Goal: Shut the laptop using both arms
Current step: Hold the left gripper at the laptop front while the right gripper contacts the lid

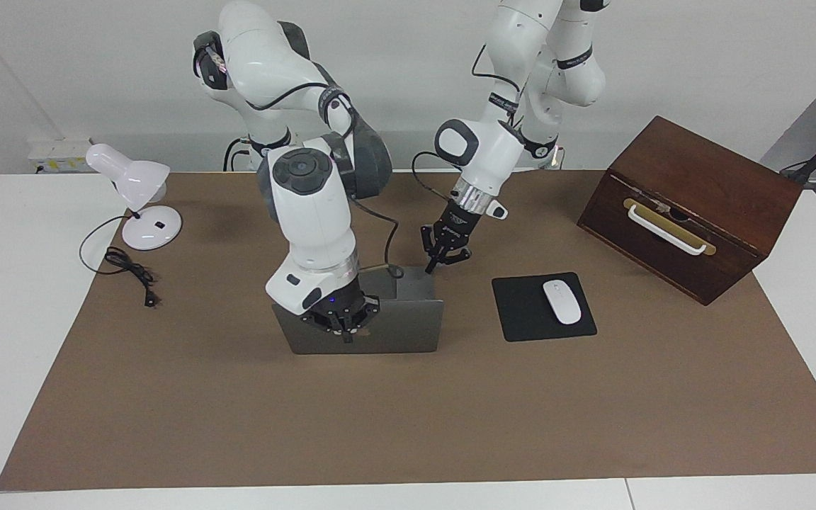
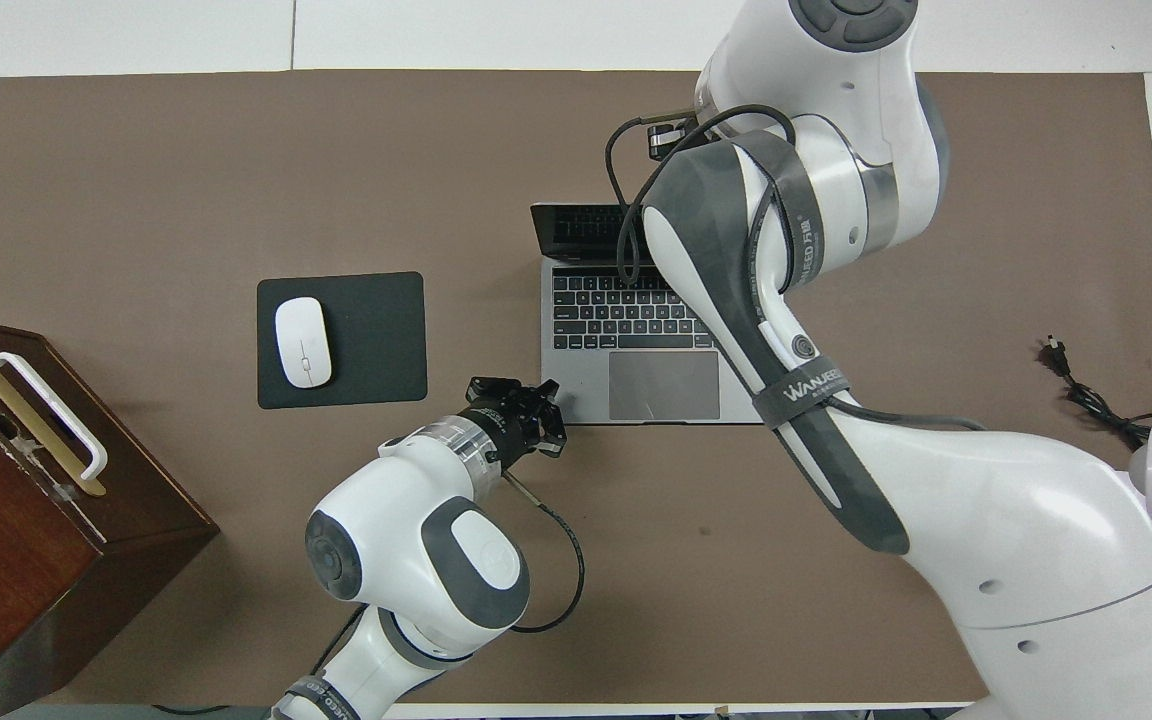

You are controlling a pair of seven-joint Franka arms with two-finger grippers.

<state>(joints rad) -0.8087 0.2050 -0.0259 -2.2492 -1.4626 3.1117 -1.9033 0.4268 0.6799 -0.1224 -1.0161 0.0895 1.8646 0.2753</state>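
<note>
Silver-grey metal marks the one laptop (image 1: 380, 327) in the facing view, standing open mid-desk (image 1: 408, 411) on the brown mat, lid upright with its dark apple logo partly covered by the right end effector (image 1: 343, 333). That end effector hangs from a steeply bent white arm, pointing down against the lid's outer face, fingertips pressed together. The left end effector (image 1: 436, 265), also pressed together and holding nothing, slants down over the deck corner nearest the robots. Toward the left arm's end from it lie one black mouse pad (image 1: 521, 315) carrying one white mouse (image 1: 562, 302), then one brown wooden box (image 1: 698, 205) with a white handle; toward the right arm's end stands one white lamp (image 1: 132, 191). In the overhead view the laptop (image 2: 576, 370) shows its dark keyboard and trackpad, the left end effector (image 2: 548, 392) sits over the deck's corner, its forearm folded low, and the right arm crosses the keyboard, hiding its own end effector; a band on it reads "WANJEED". The mouse pad (image 2: 376, 330) lies just beside the left end effector.
</note>
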